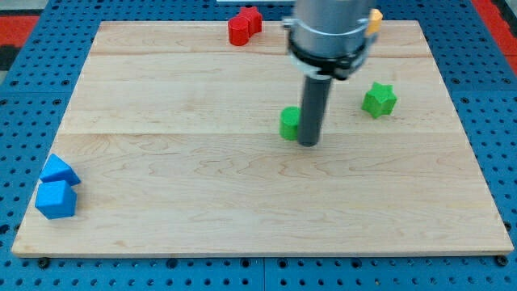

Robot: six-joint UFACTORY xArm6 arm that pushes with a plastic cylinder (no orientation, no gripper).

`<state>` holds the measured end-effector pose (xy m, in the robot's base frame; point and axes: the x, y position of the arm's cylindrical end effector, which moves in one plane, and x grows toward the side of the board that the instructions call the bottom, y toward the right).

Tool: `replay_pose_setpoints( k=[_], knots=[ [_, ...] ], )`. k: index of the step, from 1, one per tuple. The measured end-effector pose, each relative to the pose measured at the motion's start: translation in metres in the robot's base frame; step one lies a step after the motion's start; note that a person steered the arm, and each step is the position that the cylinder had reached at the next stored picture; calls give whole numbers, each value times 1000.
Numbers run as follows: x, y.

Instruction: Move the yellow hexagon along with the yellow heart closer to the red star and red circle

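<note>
My tip (308, 143) rests on the board just right of a small green block (289, 123), touching or nearly touching it. Two red blocks sit together at the view's top edge: a red star (253, 18) and a red rounded block (239, 31) just left and below it. A sliver of a yellow block (374, 19) shows at the top, right of the arm's grey body, which hides most of it. I cannot tell its shape. No second yellow block shows.
A green star (379, 99) lies right of my tip. Two blue blocks sit at the lower left: a blue triangle (60, 170) and a blue cube (56, 199) below it. The wooden board (242, 210) ends near them.
</note>
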<state>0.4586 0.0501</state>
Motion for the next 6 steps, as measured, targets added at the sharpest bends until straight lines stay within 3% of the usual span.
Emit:
replay_pose_setpoints(
  k=[1,3,4,5,6],
  knots=[
    [11,51],
    [-2,268],
    [-28,295],
    [-28,295],
    [-113,295]
  ],
)
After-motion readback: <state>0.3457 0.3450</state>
